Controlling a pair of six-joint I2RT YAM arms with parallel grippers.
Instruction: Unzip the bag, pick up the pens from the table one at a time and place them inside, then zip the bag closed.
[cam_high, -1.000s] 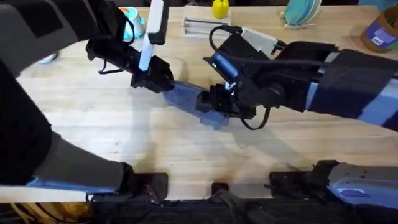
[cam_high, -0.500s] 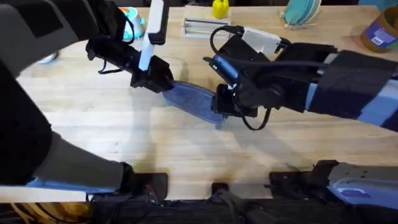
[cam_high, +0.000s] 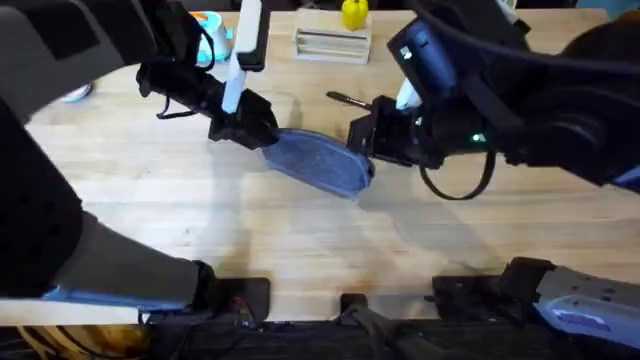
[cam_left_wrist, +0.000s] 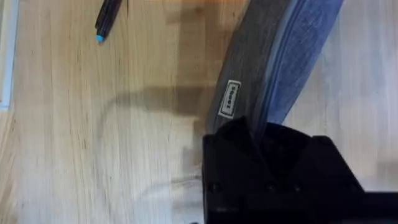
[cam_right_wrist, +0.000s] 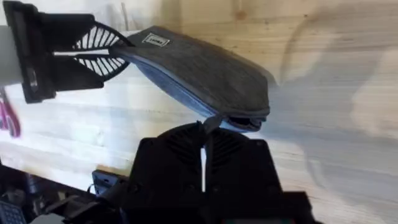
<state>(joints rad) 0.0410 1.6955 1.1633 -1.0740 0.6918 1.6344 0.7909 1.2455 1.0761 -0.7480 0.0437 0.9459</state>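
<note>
Holding the bag (cam_high: 318, 164) at both ends, I keep it near the middle of the table (cam_high: 150, 220). My left gripper (cam_high: 262, 135) is clamped on the end pointing to ten o'clock in the overhead view; in my left wrist view the black fingers close over the fabric just past a small sewn label (cam_left_wrist: 230, 99). My right gripper (cam_high: 362, 140) sits at the end pointing to four o'clock, fingers (cam_right_wrist: 180, 149) pressed together on the small pull tab (cam_right_wrist: 212, 122) where the zip ends. The bag lies slantwise, its zip running along its length and looking shut; I cannot tell what is inside it.

One bag. One pen (cam_high: 346, 99) shows on the table, a thin dark stick lying at about one o'clock from the bag, well apart from it; my left wrist view shows a dark pen with a light blue tip (cam_left_wrist: 107, 18) on the bare wood. One clear flat box (cam_high: 332, 44) sits at twelve o'clock near the far edge, one yellow object (cam_high: 354, 13) just beyond it.
</note>
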